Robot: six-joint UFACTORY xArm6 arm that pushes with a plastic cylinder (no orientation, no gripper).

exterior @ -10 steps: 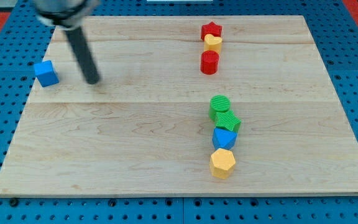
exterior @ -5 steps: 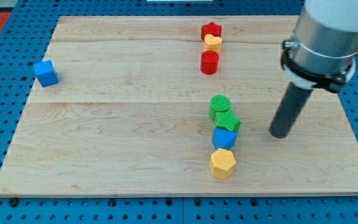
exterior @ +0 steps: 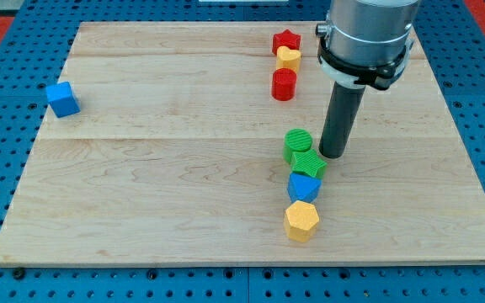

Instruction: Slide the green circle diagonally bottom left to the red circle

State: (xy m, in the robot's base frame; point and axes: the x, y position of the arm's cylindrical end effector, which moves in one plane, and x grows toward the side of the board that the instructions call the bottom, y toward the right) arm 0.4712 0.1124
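Note:
The green circle [exterior: 298, 142] stands right of the board's middle, at the top of a short column of blocks. The red circle [exterior: 284, 84] stands above it, apart from it, near the view's top. My tip [exterior: 332, 155] is down on the board just to the right of the green circle, close to it and to the green star [exterior: 310, 163] below it; I cannot tell whether it touches either.
Under the green star sit a blue block [exterior: 303, 186] and a yellow hexagon [exterior: 301, 220]. A red star [exterior: 286, 39] and a yellow heart [exterior: 289, 58] sit above the red circle. A blue cube [exterior: 62, 98] lies at the wooden board's [exterior: 141, 168] left edge.
My rod swept from the board's upper left across to the right side, then came back left to stand beside the green circle. No block has moved.

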